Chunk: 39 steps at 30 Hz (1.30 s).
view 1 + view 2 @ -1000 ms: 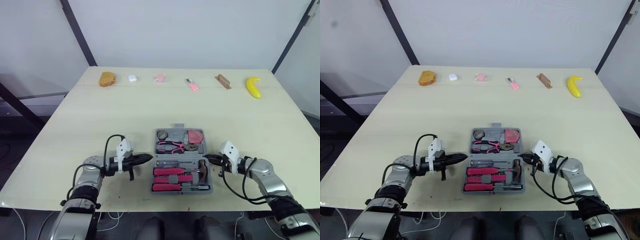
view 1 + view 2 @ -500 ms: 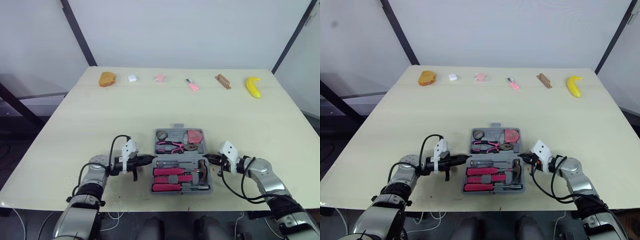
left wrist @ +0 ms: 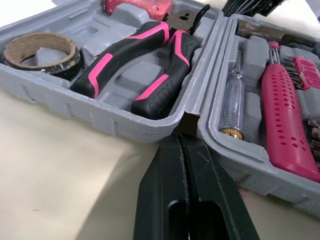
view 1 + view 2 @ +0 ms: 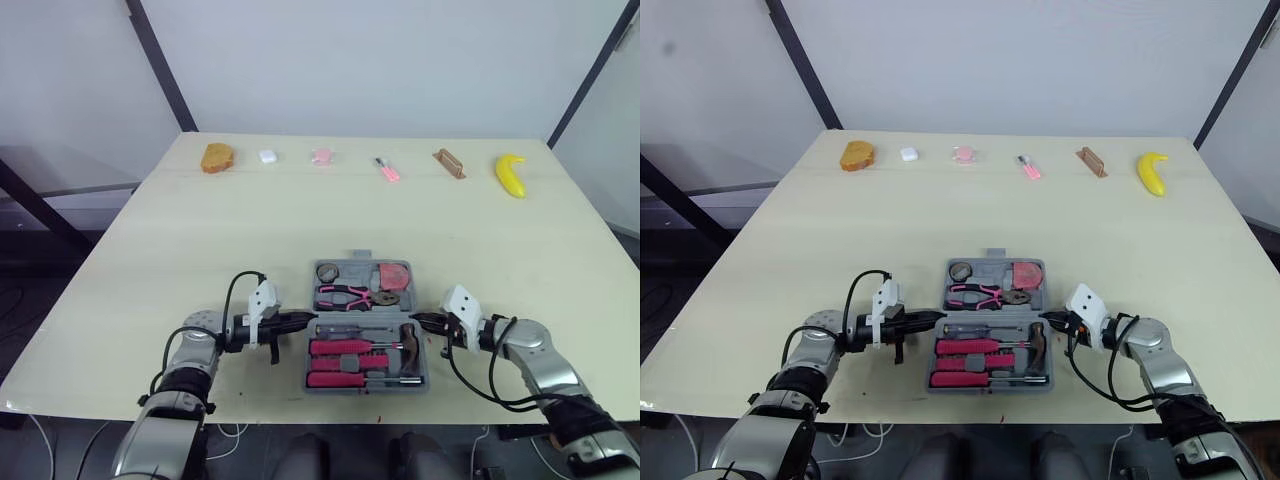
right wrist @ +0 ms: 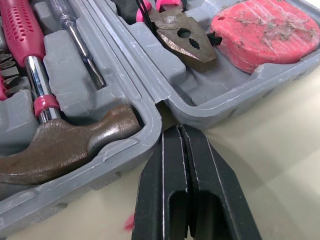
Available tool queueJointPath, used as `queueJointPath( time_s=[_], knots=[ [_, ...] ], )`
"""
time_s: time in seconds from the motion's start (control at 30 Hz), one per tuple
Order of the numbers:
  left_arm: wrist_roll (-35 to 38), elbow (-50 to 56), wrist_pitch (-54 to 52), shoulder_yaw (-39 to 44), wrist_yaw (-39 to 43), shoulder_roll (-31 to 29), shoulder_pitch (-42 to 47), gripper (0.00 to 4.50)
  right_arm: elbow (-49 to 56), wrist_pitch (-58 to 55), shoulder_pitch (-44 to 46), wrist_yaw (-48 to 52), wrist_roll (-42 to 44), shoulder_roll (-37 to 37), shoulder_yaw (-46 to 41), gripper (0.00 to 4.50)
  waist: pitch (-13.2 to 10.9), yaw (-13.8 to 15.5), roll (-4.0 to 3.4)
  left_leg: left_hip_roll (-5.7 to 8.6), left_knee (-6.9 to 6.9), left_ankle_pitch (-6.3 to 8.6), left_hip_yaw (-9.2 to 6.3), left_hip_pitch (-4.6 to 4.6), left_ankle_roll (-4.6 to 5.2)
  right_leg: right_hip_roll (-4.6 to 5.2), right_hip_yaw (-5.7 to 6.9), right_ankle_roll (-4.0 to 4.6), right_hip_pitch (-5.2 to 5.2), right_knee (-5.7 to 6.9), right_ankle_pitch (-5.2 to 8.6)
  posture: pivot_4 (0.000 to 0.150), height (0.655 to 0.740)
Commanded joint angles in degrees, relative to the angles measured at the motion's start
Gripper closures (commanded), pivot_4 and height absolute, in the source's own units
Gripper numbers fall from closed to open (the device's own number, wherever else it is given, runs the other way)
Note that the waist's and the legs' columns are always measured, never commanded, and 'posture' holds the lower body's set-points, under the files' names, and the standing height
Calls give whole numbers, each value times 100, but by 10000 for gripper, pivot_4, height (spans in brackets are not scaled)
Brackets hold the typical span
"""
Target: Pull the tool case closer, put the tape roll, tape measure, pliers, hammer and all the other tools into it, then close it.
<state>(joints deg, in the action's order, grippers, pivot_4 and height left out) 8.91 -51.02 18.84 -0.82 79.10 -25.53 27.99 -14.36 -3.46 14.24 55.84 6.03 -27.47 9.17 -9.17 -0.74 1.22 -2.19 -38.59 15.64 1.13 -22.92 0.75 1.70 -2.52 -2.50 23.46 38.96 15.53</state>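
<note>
The grey tool case (image 4: 366,313) lies open flat near the table's front edge. Its far half holds the tape roll (image 4: 326,271), the pink-handled pliers (image 4: 348,295) and the red tape measure (image 4: 392,275). The near half holds pink screwdrivers (image 4: 345,348) and the hammer (image 4: 408,338). My left gripper (image 4: 308,320) is shut, its tip at the hinge gap on the case's left side (image 3: 181,137). My right gripper (image 4: 418,321) is shut too, its tip at the hinge notch on the right side (image 5: 175,129), beside the hammer head (image 5: 65,150).
Along the far edge of the table lie a piece of bread (image 4: 216,157), a small white case (image 4: 267,156), a pink item (image 4: 321,156), a pink pen-like thing (image 4: 386,169), a brown bar (image 4: 446,162) and a banana (image 4: 510,173).
My left gripper has moved right, up to the left end of the case's hinge. The right gripper has stayed at the right end.
</note>
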Motion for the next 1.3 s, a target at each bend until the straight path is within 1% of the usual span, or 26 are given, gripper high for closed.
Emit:
queueJointPath(
  time_s=[0.03, 0.4, 0.8, 1.0, 1.3],
  knots=[
    [-26, 250, -53, -224, 231, 96, -157, 44491, 442, -76, -118, 180, 130, -12, 118, 45000, 0, -2, 0, 0, 0, 0, -1, 0, 0, -1, 0, 0, 0, 1, 0, 1500, 7400],
    [28, 1040, -457, -376, 449, 17, -558, 44491, 784, -286, -418, 202, 139, -137, 123, 45000, 4, 0, -5, 0, 0, 0, -1, 1, 0, -1, 0, 0, -1, -1, 0, 1500, 7400],
    [-24, 1092, -504, -387, 365, -30, -528, 44491, 971, -510, -526, 280, 183, -154, 181, 45000, 5, 0, -4, 0, 0, 0, -1, 1, 0, -2, 1, 0, -1, 0, 0, 1500, 7400],
    [14, 1255, -620, -335, 304, -85, -526, 44491, 871, -404, -460, 212, 140, -199, 86, 45000, 5, -1, -4, 0, 0, 0, 0, 1, 0, -2, 1, 0, -1, 1, 0, 1500, 7400],
    [188, 1610, -729, -37, 93, -448, -675, 44491, 1069, -543, -636, 346, 361, -599, -216, 45000, 5, 0, -4, -1, -1, 0, -4, 0, 0, -3, 2, 0, -1, 1, 0, 1500, 7400]
  ],
)
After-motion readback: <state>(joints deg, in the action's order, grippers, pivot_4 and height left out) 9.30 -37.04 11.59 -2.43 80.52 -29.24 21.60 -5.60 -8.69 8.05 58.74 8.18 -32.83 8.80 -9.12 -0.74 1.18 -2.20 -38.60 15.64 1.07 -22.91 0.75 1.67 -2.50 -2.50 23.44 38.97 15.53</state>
